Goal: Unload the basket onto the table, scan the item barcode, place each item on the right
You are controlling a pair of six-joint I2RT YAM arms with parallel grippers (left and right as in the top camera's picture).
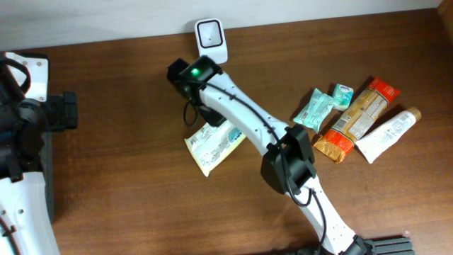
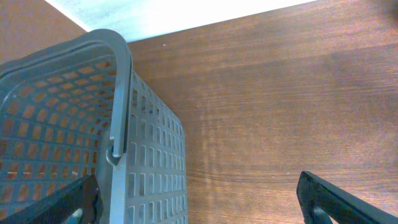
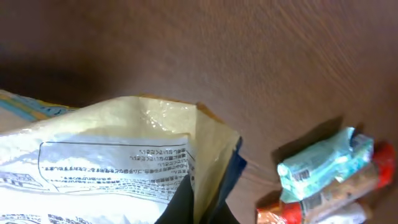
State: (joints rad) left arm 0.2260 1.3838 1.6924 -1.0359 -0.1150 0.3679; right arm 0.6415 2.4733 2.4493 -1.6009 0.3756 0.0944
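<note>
Packet [image 3: 118, 162], yellow, printed back, pinched at its edge in my right gripper [image 1: 203, 117], jaws clamped tight on it. Just beyond stands white scanner [image 1: 211, 37] at table [image 1: 106, 106] edge. Other snacks [image 1: 354, 117] lie well right. Left gripper [image 2: 199, 205] gapes wide, holding nothing, by grey basket [image 2: 121, 87].

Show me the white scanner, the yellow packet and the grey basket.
white scanner [image 1: 211, 37]: overhead view, on its dark front window.
yellow packet [image 1: 209, 151]: overhead view, on its printed face below the arm.
grey basket [image 2: 154, 160]: left wrist view, on its perforated side wall.
</note>
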